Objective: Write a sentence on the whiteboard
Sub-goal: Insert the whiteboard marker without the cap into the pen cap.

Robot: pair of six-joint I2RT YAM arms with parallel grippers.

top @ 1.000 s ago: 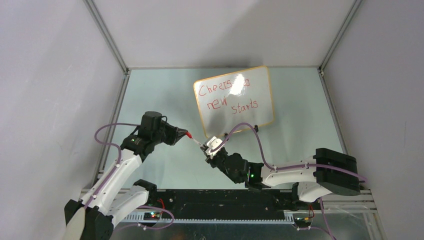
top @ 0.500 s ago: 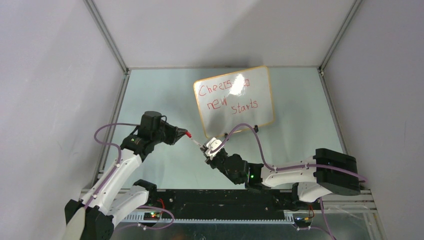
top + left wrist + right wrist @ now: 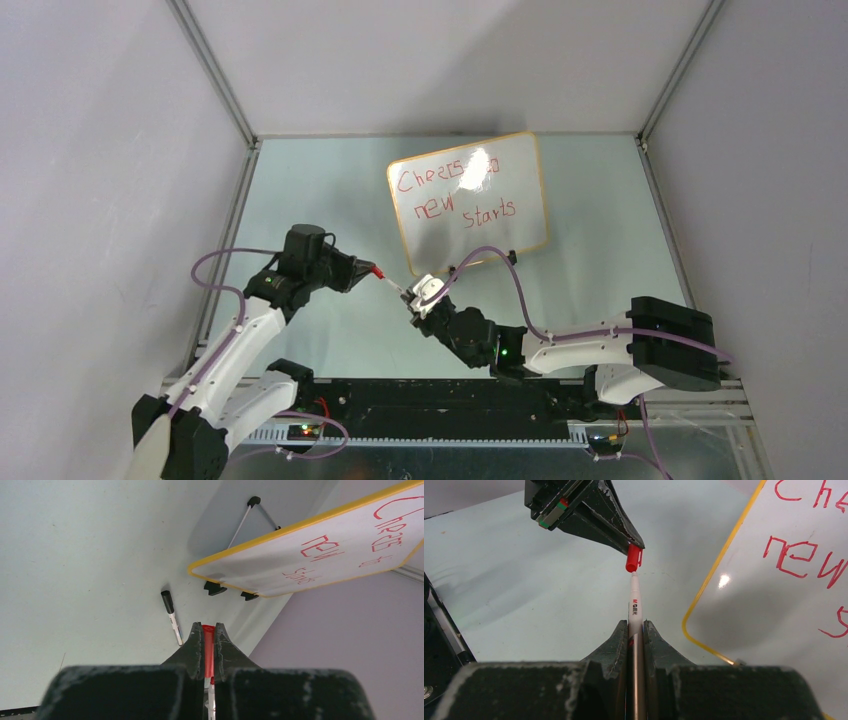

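Pale green table (image 3: 300, 200) holds the whiteboard (image 3: 468, 235), its red sentence (image 3: 455, 195) showing, propped just beyond both arms' jaws. Clamped tight, the left gripper (image 3: 372, 269) holds the red cap (image 3: 633, 559) and the right gripper (image 3: 415, 300) the white pen (image 3: 635, 605), cap meeting pen tip.

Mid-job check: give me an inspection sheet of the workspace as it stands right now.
Surface: pale green table, no spills seen.
Job's things: whiteboard propped on its stand; sentence in red, three rows, glare over part of the top row. White marker meets red cap at its tip; whether the cap is seated cannot be told.
Clutter: black-capped pen lying on the table near the board's feet.
Grippers: left gripper shut on red cap; right gripper shut on marker.
Cables: purple cables loop along both arms; the right one arcs across the board's lower edge.
Surroundings: plain grey walls, metal frame posts.
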